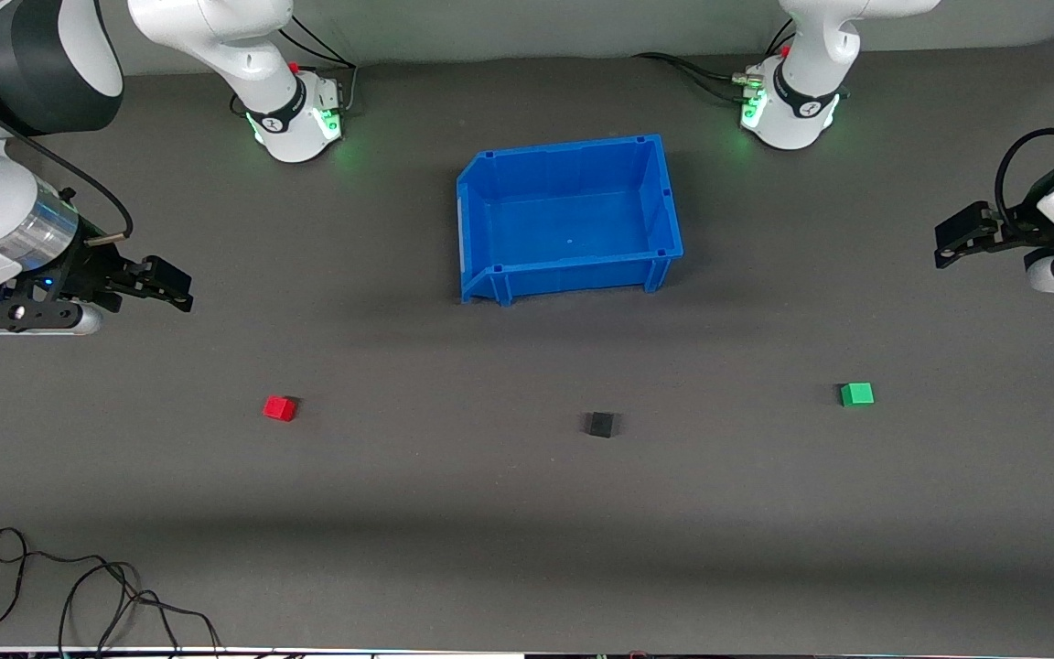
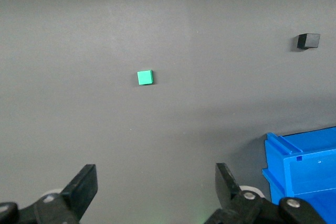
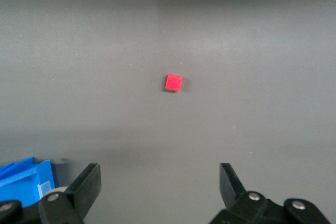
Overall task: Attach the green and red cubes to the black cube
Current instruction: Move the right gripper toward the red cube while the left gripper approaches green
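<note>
Red cube (image 1: 279, 408), black cube (image 1: 598, 424) and green cube (image 1: 856, 394) lie well apart on the table (image 1: 490, 531). Left gripper (image 1: 957, 236) and right gripper (image 1: 166, 282) hover, fingers apart, empty.

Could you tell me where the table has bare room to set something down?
Bare stretches lie between the red cube, black cube and green cube, and from that row toward the camera until the cable. The blue bin fills the middle.
</note>
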